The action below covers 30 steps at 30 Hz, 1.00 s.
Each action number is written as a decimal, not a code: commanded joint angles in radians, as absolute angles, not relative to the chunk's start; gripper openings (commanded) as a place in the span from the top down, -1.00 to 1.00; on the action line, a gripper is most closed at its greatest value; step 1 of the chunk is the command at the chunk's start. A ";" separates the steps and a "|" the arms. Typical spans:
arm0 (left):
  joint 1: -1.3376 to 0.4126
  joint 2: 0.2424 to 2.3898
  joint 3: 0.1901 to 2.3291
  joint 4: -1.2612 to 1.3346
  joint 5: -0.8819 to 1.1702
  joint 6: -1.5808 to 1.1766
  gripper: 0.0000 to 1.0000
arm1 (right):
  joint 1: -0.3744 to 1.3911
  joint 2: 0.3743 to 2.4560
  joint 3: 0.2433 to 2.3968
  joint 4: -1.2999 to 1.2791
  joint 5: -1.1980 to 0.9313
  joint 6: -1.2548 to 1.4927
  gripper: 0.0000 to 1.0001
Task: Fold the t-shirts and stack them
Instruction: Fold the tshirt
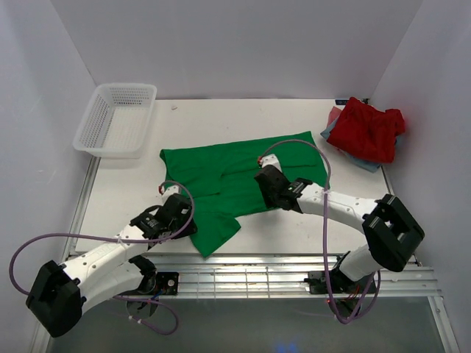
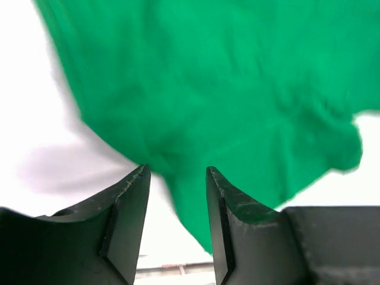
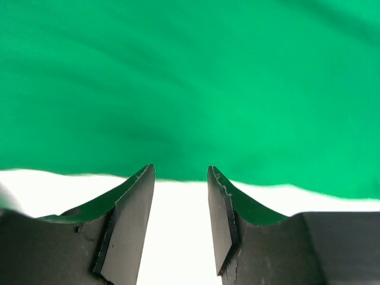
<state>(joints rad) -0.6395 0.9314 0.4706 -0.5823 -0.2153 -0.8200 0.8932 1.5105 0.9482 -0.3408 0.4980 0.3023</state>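
At centre frame, bright green cloth t-shirt (image 1: 228, 176) lies partly folded; red cloth t-shirt (image 1: 368, 131) waits upper right; left gripper (image 2: 177, 178), right gripper (image 3: 180, 175) gape empty.

You see a white surface (image 1: 280, 228) with white walls (image 1: 235, 44) on three sides. A metal rail (image 1: 243, 276) runs along its near edge. The light is bright.

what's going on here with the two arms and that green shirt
Two robot arms are working on a green t-shirt lying spread out on the table. The left gripper is at the shirt's near left side and the right gripper over its right half. Both are open, with no cloth between the jaws. A red t-shirt lies bunched on a blue-grey one in the far right corner, not yet folded.
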 commanded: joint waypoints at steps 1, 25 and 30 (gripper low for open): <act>-0.742 0.890 0.459 -0.569 -0.198 -0.946 -0.04 | 0.758 1.395 0.870 -0.374 0.523 0.371 0.05; -1.140 1.049 0.612 -0.833 -0.452 -1.267 -0.05 | 0.419 1.278 0.707 -0.324 0.380 0.268 0.05; -1.143 1.055 0.615 -0.853 -0.462 -1.285 -0.06 | 0.403 1.267 0.709 -0.325 0.367 0.259 0.05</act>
